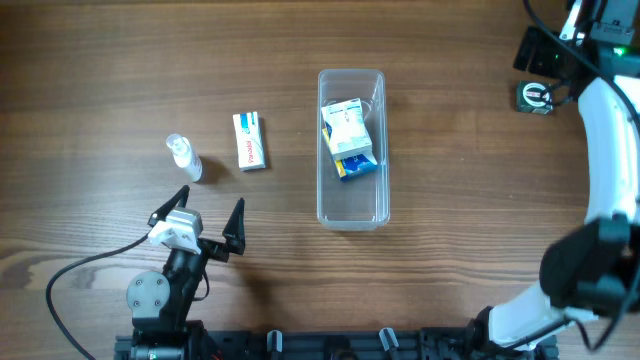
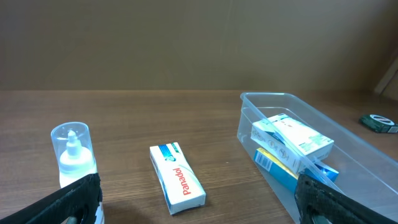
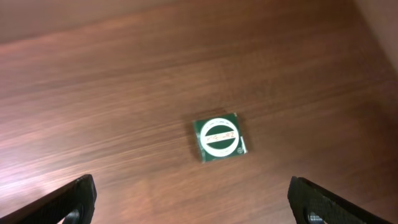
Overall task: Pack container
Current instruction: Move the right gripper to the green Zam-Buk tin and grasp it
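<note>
noted wood table point(image 1: 450, 250); container point(image 1: 350, 220) mid-table, holding stacked small boxes point(image 1: 347, 128). left gripper point(image 1: 212, 197) spread wide, empty, facing panadol box point(image 1: 250, 140) and upright bottle point(image 1: 184, 157) close ahead. right gripper point(image 3: 191, 186) wide apart, empty, above green packet point(image 3: 219, 137).

Bare table point(image 1: 290, 235) lies between the left gripper point(image 1: 212, 197) and the container point(image 1: 351, 205) at 2 o'clock. A bottle point(image 1: 184, 158) stands at 11, a box point(image 1: 250, 140) at 1.
</note>
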Tool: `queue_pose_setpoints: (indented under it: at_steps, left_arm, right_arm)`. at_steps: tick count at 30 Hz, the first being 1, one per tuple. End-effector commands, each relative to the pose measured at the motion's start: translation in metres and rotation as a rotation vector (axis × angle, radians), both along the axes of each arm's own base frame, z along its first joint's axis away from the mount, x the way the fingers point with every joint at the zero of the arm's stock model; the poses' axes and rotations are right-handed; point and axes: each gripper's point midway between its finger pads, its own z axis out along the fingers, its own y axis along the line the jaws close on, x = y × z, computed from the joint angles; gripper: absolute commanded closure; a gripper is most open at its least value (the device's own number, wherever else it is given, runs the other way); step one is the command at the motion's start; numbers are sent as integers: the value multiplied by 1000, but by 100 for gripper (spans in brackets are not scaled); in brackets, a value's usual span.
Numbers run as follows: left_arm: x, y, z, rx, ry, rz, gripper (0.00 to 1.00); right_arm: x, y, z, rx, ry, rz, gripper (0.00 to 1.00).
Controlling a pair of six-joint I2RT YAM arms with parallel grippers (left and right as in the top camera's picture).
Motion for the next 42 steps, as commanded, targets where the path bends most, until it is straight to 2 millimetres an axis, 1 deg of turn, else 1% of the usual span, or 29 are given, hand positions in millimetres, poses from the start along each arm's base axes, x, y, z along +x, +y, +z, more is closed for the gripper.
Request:
queue_pose_setpoints:
  at_steps: [1, 3, 5, 7, 9, 13, 16, 18, 22, 24, 26, 28, 37, 42]
  left_arm:
    - [-1, -1, -2, 13, -3, -10, 0]
    - [-1, -1, -2, 13, -3, -10, 0]
    - [-1, -1, -2, 13, -3, -10, 0]
    - [-1, -1, -2, 13, -3, -10, 0]
    - [-1, -1, -2, 13, -3, -10, 0]
    - [-1, -1, -2, 13, -3, -10, 0]
    - [-1, -1, -2, 13, -3, -10, 0]
    - [-1, -1, -2, 13, -3, -10, 0]
    - [-1, -1, -2, 13, -3, -9, 0]
    - [-1, -1, -2, 13, -3, -10, 0]
    - [-1, -1, -2, 13, -3, -10, 0]
    - [-1, -1, -2, 13, -3, -9, 0]
    - [-1, -1, -2, 13, -3, -10, 0]
    - [-1, -1, -2, 13, -3, -10, 0]
  right_arm:
    - [13, -25, -51, 43, 67, 64, 0]
    - [18, -29, -70, 70, 80, 140, 0]
    - [20, -45, -87, 74, 89, 148, 0]
    - [22, -44, -100, 110, 88, 217, 0]
    - [26, -43, -108, 134, 76, 233, 0]
    - [32, -44, -122, 124, 82, 250, 0]
    - [33, -45, -134, 130, 98, 245, 0]
    - [33, -47, -140, 131, 105, 234, 0]
    - [36, -47, -139, 137, 92, 219, 0]
    - [34, -49, -149, 136, 113, 214, 0]
    - [32, -48, -163, 144, 138, 221, 0]
    - [32, -48, -169, 145, 145, 225, 0]
    - [38, -49, -169, 143, 123, 215, 1]
    - [38, -39, -187, 152, 158, 232, 0]
